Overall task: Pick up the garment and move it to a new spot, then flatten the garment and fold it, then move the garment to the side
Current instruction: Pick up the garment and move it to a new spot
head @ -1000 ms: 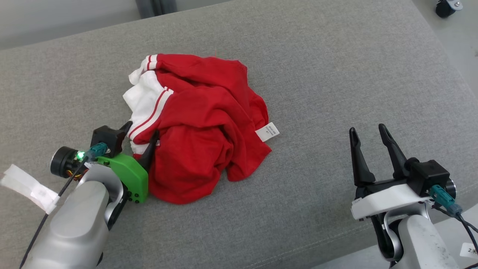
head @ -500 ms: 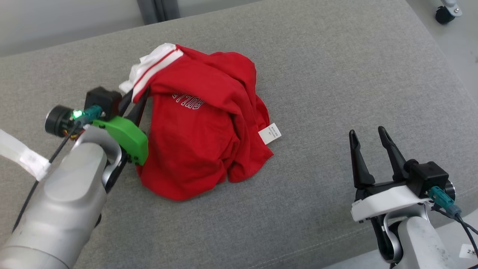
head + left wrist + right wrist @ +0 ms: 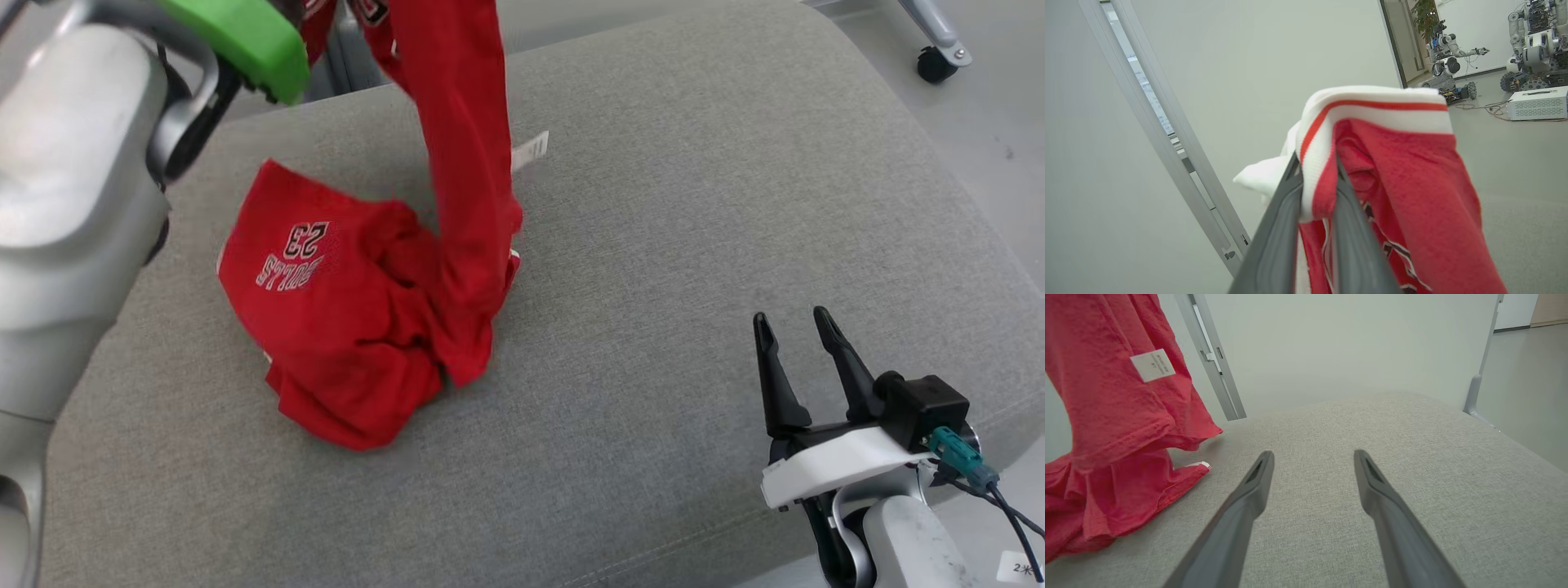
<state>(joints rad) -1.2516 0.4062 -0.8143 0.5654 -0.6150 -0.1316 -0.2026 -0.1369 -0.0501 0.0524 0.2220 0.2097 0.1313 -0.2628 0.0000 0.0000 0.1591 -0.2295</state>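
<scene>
Above the grey cushion (image 3: 694, 204), the left gripper (image 3: 1316, 163) clamps the garment (image 3: 351, 327) by its white-trimmed edge — its length hangs near vertical, lower half heaped on the cushion; the right gripper (image 3: 790, 317), jaws spread and empty, sits well right of it.

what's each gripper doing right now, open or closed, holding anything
Left gripper: closed on the white-and-red trim of the bright red sports jersey.
Right gripper: open, holding nothing, over the grey fabric cushion.

Red jersey (image 3: 343, 327), half aloft, half crumpled below
</scene>
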